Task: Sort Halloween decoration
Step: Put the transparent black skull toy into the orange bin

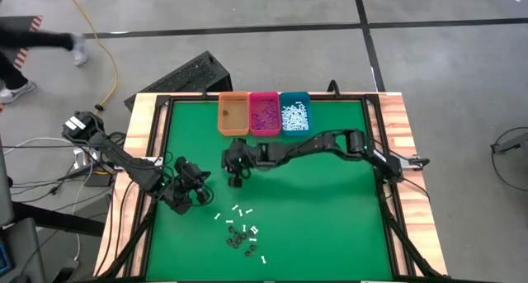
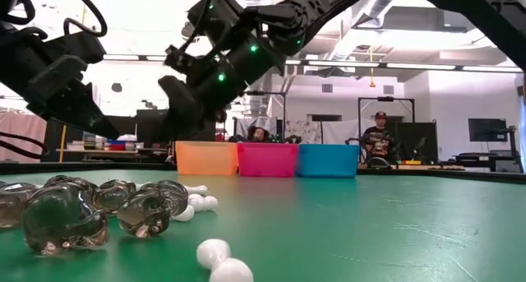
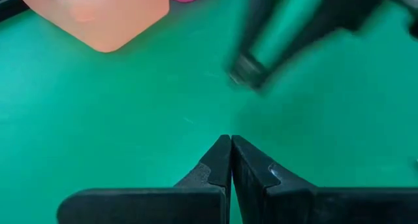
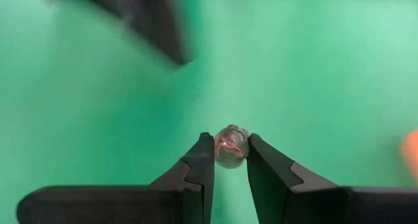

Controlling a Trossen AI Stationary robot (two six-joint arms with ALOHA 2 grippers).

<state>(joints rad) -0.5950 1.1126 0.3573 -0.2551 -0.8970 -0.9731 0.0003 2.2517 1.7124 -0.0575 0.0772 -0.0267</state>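
Green table (image 1: 330,209) mid-left: right gripper (image 4: 231,160) pinches a smoky dark piece (image 4: 231,145); left gripper (image 3: 231,145) is closed, empty.

Glossy translucent plastic skulls (image 2: 66,212); matt green felt tabletop (image 1: 330,209).

Three bins (image 1: 262,114) stand at the table's far edge, two arms (image 1: 330,143) work, and about ten white sticks (image 1: 241,209) lie loose.

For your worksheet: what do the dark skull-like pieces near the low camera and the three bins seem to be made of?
Skull pieces: likely clear smoky plastic, glossy; light shines through and highlights glint. The right gripper holds one.
Bins: orange, pink, teal; probably opaque moulded plastic with an even, smooth sheen.
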